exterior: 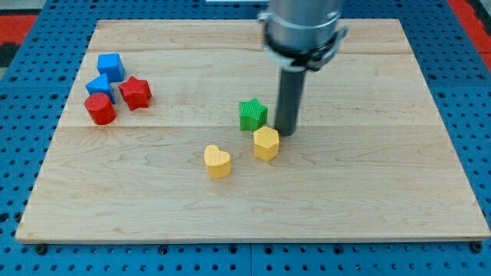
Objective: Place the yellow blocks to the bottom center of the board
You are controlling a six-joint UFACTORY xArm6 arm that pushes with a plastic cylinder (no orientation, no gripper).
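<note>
A yellow hexagon block [266, 143] lies near the board's middle, a little toward the view's bottom. A yellow heart block [218, 161] lies to its lower left. My tip [287, 133] stands just to the upper right of the yellow hexagon, touching or almost touching it. A green star block [252, 114] sits just left of the rod, above the hexagon.
At the view's upper left is a cluster: a blue cube [110, 67], a second blue block [100, 87], a red star [135, 93] and a red cylinder [100, 109]. The wooden board [368, 192] lies on a blue pegged surface.
</note>
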